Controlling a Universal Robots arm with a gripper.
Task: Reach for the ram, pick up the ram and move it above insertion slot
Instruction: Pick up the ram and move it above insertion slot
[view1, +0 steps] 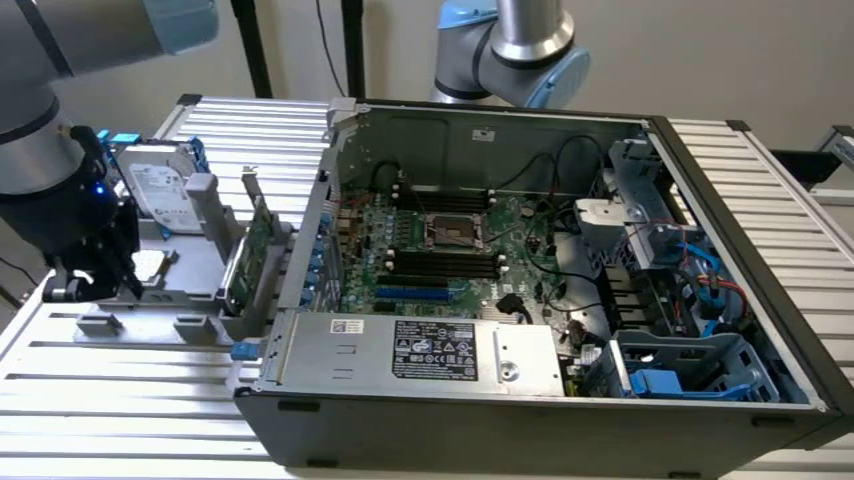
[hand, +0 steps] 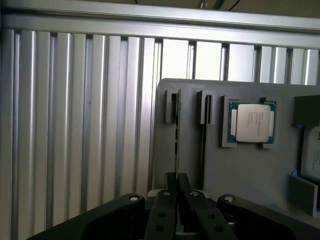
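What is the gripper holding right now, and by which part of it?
Apparently the ram, pinched along its thin upper edge by the gripper, while it is held edge-up above a slot of the grey holder.

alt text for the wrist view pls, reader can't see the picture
The gripper hangs over a grey holder tray, in line with a thin board held edge-on above one of its two narrow slots, likely the ram. A processor chip sits in a recess of the tray beside the slots, and the ribbed aluminium table lies around it.
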